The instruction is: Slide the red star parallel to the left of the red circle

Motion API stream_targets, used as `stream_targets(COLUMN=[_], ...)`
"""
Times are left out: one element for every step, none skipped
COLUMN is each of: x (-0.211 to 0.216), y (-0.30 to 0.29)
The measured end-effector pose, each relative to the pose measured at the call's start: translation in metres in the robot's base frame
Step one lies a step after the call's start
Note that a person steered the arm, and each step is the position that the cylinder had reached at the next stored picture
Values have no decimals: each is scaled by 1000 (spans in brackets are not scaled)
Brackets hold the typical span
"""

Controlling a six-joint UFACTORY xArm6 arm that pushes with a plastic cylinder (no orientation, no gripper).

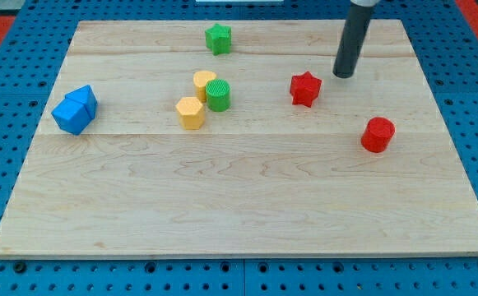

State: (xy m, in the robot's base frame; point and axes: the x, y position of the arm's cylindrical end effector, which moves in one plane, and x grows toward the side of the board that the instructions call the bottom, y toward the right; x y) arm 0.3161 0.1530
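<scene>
The red star (305,89) lies right of the board's centre, in the upper half. The red circle (378,135), a short cylinder, stands lower and further to the view's right. My tip (343,75) rests on the board just to the upper right of the red star, a small gap away, not touching it. The dark rod rises from there to the view's top edge. The red circle is well below and to the right of my tip.
A green cylinder (218,95) touches two yellow blocks (204,84) (190,113) left of centre. A green star (218,39) sits near the top edge. Two blue blocks (75,109) sit together at the left. The wooden board (239,214) lies on a blue pegboard.
</scene>
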Motion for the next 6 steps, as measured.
stream_targets(x=[46,17,-22,27,105,145], y=[-13,-34,-25,-99,-120,-136])
